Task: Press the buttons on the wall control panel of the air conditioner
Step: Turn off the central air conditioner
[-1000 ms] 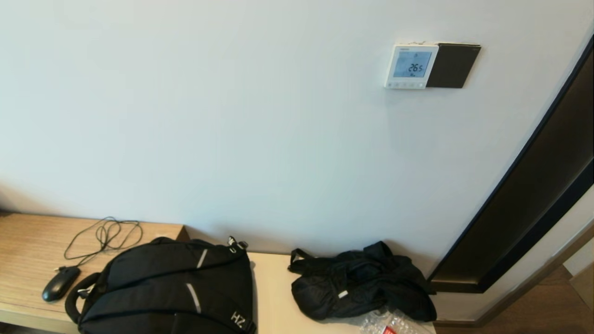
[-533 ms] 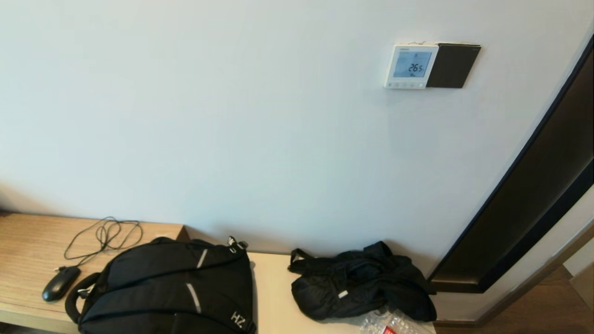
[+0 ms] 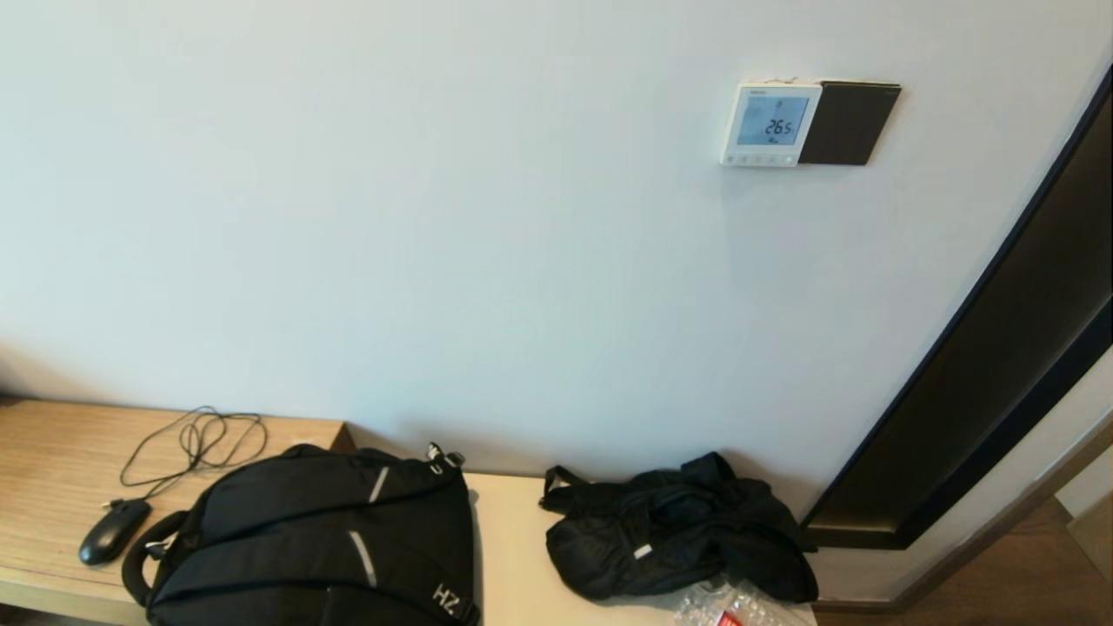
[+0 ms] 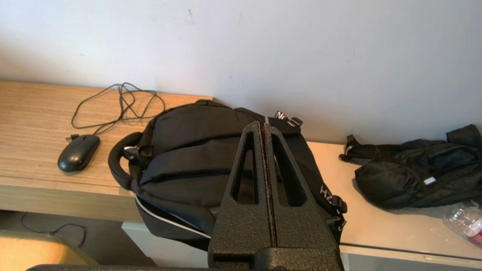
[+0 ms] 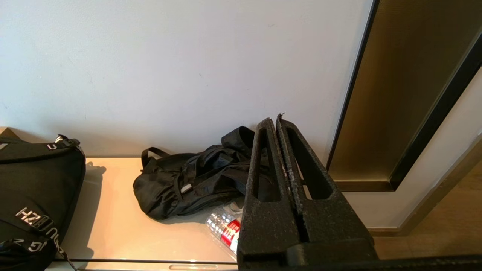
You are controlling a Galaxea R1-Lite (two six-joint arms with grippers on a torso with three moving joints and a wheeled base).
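The white air conditioner control panel hangs high on the wall at the right, its lit screen reading 26.5, with a row of small buttons along its lower edge. Neither arm shows in the head view. My left gripper is shut and empty, held level short of the black backpack. My right gripper is shut and empty, held level short of the crumpled black bag. The panel shows in neither wrist view.
A dark plate adjoins the panel's right side. A dark door frame runs down the right. On the low bench lie a mouse with cable, the backpack, the black bag and a plastic bottle.
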